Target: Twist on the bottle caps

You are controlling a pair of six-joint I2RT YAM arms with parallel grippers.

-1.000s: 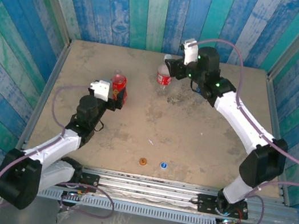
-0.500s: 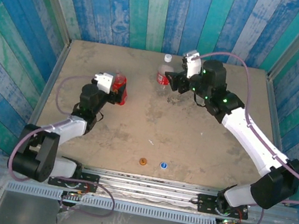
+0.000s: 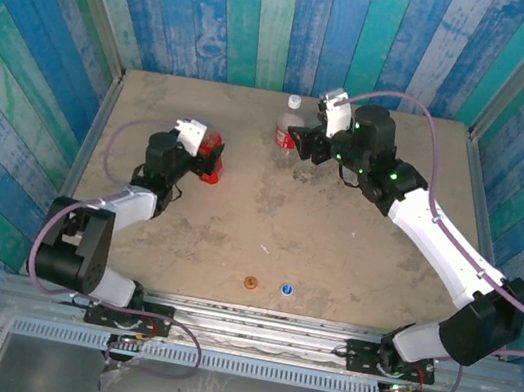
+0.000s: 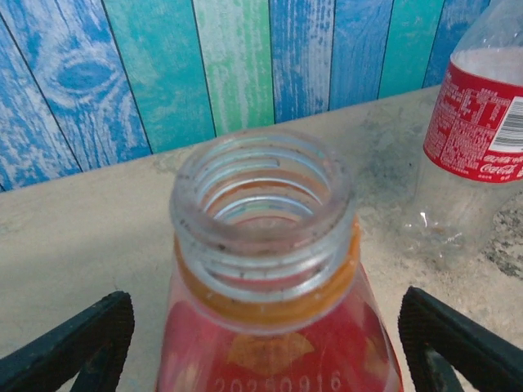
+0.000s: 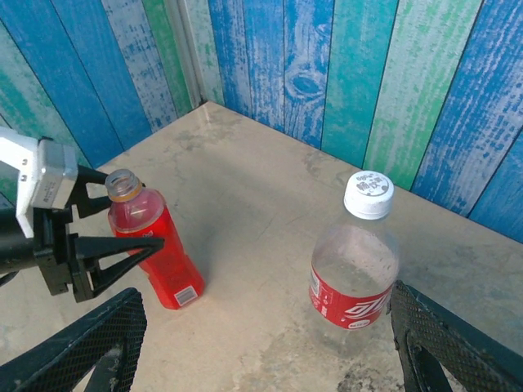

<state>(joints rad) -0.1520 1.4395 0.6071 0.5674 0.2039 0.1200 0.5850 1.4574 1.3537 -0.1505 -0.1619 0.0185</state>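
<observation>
From above, we see the left end effector [image 3: 204, 157] spread around the red bottle [image 3: 213, 152], the right end effector [image 3: 297, 141] spread near the clear bottle [image 3: 286, 131], orange cap [image 3: 250, 282] and blue cap [image 3: 285, 288] on the bench [image 3: 332, 259]. Left wrist: uncapped neck [image 4: 263, 229] between fingers [image 4: 90, 327]. Right wrist: white cap [image 5: 368, 194] on clear bottle.

The table [image 3: 353, 258] centre lies free; red bottle [image 3: 212, 159], capped bottle [image 3: 286, 134] block rear.

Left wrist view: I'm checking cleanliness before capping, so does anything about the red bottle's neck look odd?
Yes. The red plastic bottle is uncapped, and small dark specks, like grit, dot its clear threaded neck and rim. The orange collar ring sits in place below; no crack or spill shows.
</observation>
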